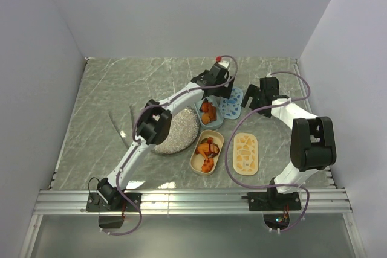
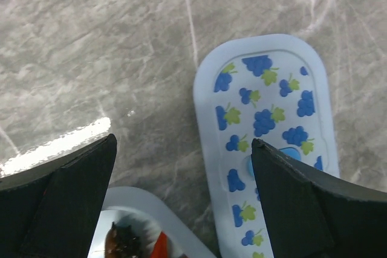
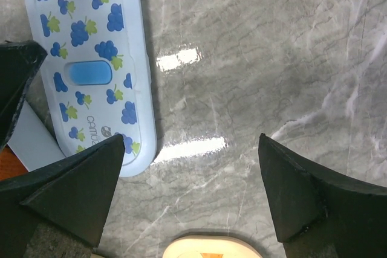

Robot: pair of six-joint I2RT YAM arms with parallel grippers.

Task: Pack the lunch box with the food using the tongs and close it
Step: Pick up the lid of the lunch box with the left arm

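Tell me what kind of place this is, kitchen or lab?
Probably a lab robot cell: two arms bolted to a metal rail, plain white walls boxing in a marble-look tabletop, food tubs laid out.

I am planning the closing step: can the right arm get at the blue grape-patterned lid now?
Probably yes: the right gripper is open and hangs beside the blue lid, which lies flat with nothing on it. The left gripper hovers close and may crowd it.
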